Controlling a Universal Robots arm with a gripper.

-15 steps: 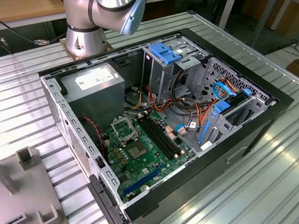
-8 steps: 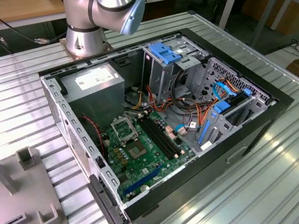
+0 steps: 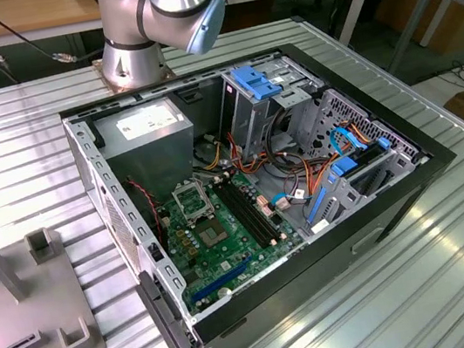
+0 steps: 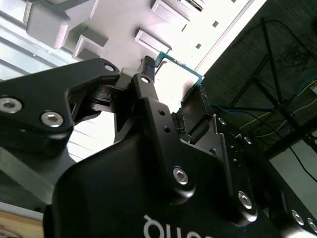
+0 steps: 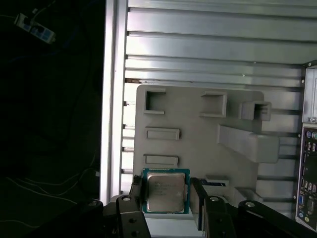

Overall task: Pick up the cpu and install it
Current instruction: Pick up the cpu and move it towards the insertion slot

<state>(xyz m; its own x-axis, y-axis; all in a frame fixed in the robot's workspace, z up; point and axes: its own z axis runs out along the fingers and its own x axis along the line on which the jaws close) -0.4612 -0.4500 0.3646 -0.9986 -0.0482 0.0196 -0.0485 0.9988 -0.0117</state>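
1. Slatted metal table: carries the case, the tray and the arm in the exterior view.
2. Open computer case: lies on its side at the middle of the table with its interior facing up. The arm rises behind it.
3. Green motherboard: forms the floor of the case and bears the silver-framed socket.
4. Grey fixture tray: rests on the table outside the case, at the exterior view's left. In the first wrist view it lies beneath the gripper.
5. Gripper: its 2 black fingers are closed against 2 opposite edges of the cpu, pinching it.
6. Cpu: a thin square chip with a silver-grey metal face and a green rim. It is held between the fingertips over the tray, apparently clear of the tray's surface and well apart from the socket. Pick-up is judged done and installation not yet done.
   - Handling, as a judgement: light and stiff, with a smooth lid that may slip under a weak pinch. The underside contacts are likely fragile.
   - The 2 bare side edges, as gripped here, are the sound place to hold. The chip should stay level.
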